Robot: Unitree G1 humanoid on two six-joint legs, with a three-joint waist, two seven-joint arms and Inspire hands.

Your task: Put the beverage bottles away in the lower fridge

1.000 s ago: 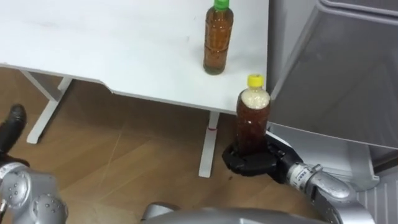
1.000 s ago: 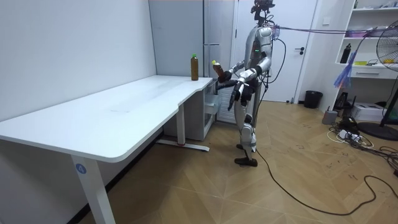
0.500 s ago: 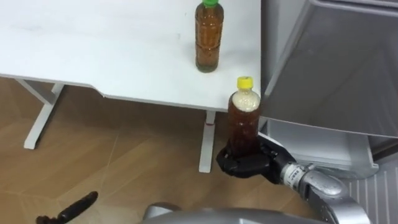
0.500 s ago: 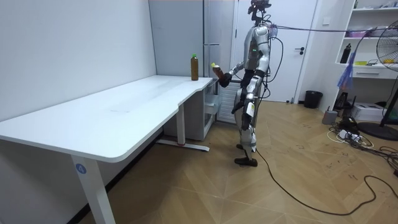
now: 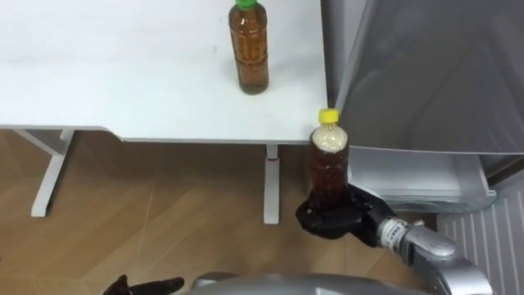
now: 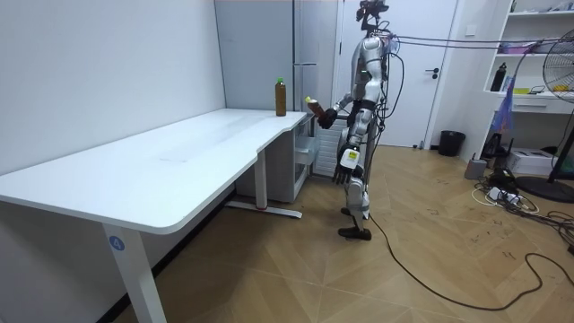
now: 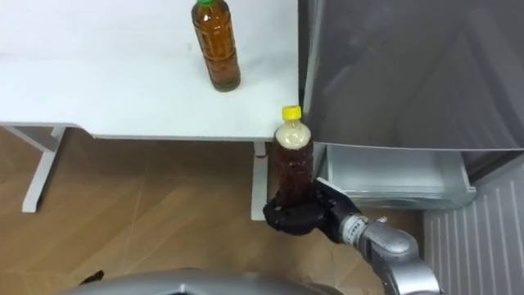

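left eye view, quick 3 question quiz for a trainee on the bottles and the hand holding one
1. True or false: the right hand holds the yellow-capped bottle upright.
2. Where does the green-capped bottle stand? A: on the floor. B: on the white table. C: inside the fridge.
3. How many bottles are in the left eye view?

Key: 1 true; 2 B; 3 two.

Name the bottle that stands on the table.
The green-capped bottle, upright on the white table; the yellow-capped bottle is off it, held in the right hand.
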